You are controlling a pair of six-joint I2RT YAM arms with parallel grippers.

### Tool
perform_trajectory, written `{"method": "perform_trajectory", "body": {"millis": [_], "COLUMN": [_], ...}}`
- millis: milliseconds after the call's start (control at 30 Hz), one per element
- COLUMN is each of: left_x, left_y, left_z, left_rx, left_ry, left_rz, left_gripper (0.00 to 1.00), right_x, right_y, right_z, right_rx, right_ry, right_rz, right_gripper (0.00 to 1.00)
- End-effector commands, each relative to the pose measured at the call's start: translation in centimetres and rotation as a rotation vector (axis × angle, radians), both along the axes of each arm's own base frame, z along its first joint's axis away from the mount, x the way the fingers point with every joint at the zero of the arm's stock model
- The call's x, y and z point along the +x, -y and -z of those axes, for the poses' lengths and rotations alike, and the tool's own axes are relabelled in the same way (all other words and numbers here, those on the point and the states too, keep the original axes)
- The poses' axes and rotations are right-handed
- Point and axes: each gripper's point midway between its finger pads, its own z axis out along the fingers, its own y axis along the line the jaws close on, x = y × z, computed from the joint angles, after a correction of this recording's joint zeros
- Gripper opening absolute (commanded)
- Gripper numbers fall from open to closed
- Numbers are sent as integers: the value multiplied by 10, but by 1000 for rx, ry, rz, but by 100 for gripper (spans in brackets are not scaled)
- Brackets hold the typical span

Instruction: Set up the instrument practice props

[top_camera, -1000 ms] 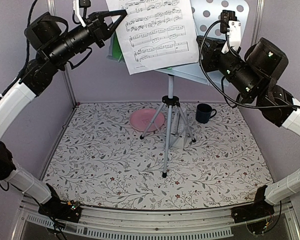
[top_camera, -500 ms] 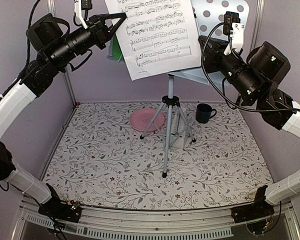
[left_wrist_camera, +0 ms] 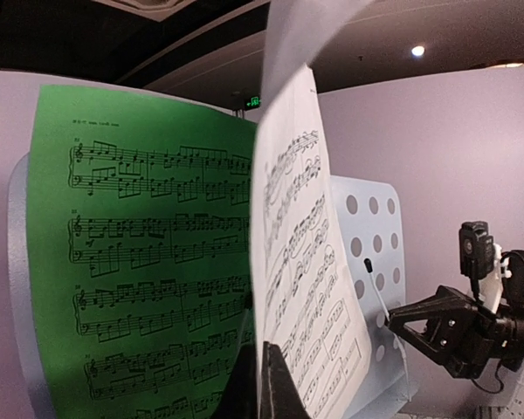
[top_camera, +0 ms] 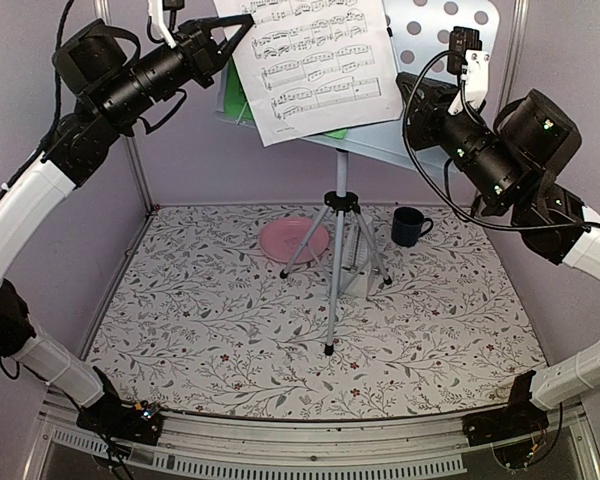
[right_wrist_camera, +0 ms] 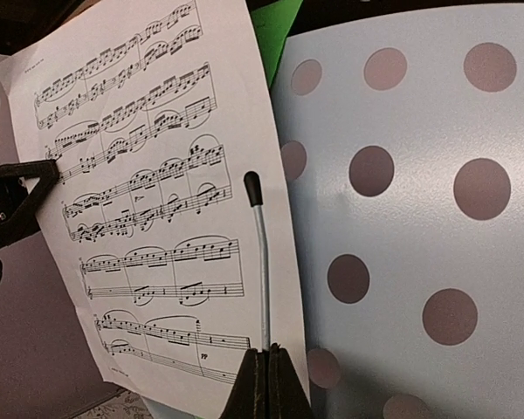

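Note:
The pale grey-blue perforated music stand stands mid-table on tripod legs. The green music sheet rests on its desk, left side, and fills the left of the left wrist view. My left gripper is shut on the upper left edge of the white music sheet, holding it in front of the desk. My right gripper is shut on the middle of the stand's thin wire page holder, which lies over the white sheet's right edge. A pale shape behind the tripod legs may be the metronome.
A pink plate lies left of the tripod and a dark blue mug stands to its right, both at the back of the flowered table. Purple walls close in the back and sides.
My left gripper has lifted the white sheet slightly and swung it closer to the stand's desk. My right arm has shifted slightly rightward while keeping hold of the wire.

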Motion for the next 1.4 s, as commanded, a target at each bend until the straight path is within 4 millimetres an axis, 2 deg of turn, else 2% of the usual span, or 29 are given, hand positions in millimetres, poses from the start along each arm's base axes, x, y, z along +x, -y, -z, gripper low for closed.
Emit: {"method": "perform_trajectory", "body": {"millis": [0,400,467,667,867,1100,1367], "left_x": [0,-7,-4,-12,-18,-26,-34], "left_y": [7,61,75,108,118,138,150], "left_z": [-7,-12,-7,3,0,7,8], "left_rx": [6,94,119,204,212,231,236], "left_ry": [29,147,160,246,296,333,379], "left_rz": [35,175,204,222,202,196,201], "left_gripper": [0,0,0,0,0,0,0], "right_x": [-6,-8,-9,-13,-15,-15,-16], "right_y": [6,-8,-7,-8,-10,-14,-14], "right_z": [-9,-7,-7,-7,-7,-7,-6], "right_rx": [-2,-37,-37,-53,-63,-67,-69], "right_ry": [48,73,73,82,86,86,86], "right_rz": [-9,-56,-58,-81,-88,-105,-113], "right_gripper": [0,0,0,0,0,0,0]}}
